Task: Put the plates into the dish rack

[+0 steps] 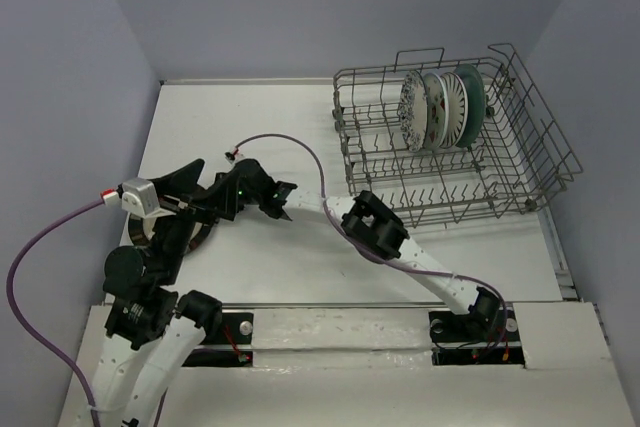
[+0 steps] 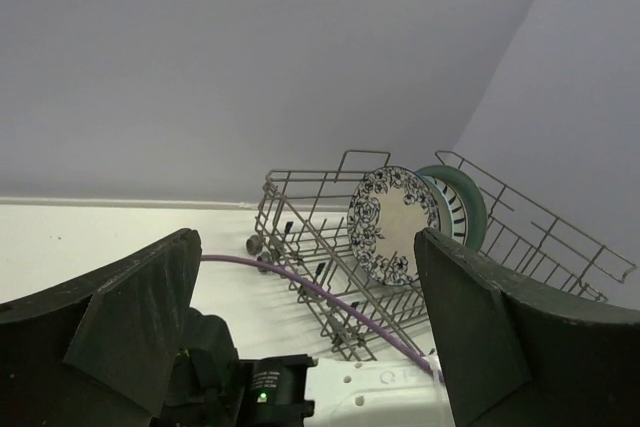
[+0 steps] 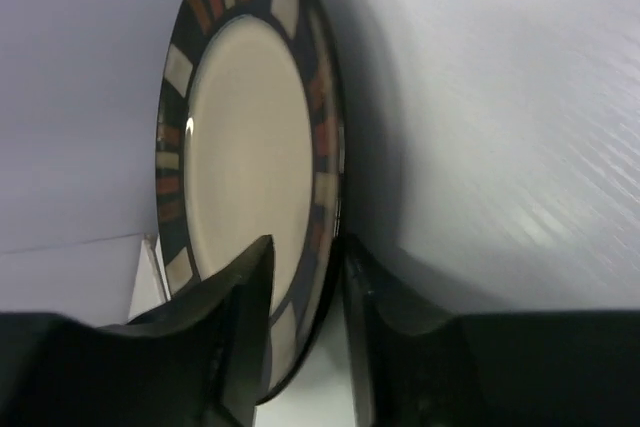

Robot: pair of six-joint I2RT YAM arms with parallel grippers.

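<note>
The wire dish rack (image 1: 455, 182) stands at the far right and holds several plates on edge: blue-white floral (image 1: 409, 112), white with red marks (image 1: 432, 114), black-white striped (image 1: 455, 107) and teal (image 1: 474, 95). My right gripper (image 1: 215, 209) reaches far left and is closing on the rim of a dark-rimmed plate (image 1: 200, 232). In the right wrist view this plate (image 3: 245, 147) has a beige centre and cream and reddish rim blocks, with the gripper's fingers around its edge close over the table. My left gripper (image 1: 195, 190) hovers open and empty over the right wrist (image 2: 305, 247).
A purple cable (image 1: 290, 142) loops over the table from the right wrist and crosses the left wrist view (image 2: 330, 297) in front of the rack (image 2: 320, 237). The floral plate (image 2: 392, 222) faces that camera. The two arms overlap at the left. Walls close in on three sides.
</note>
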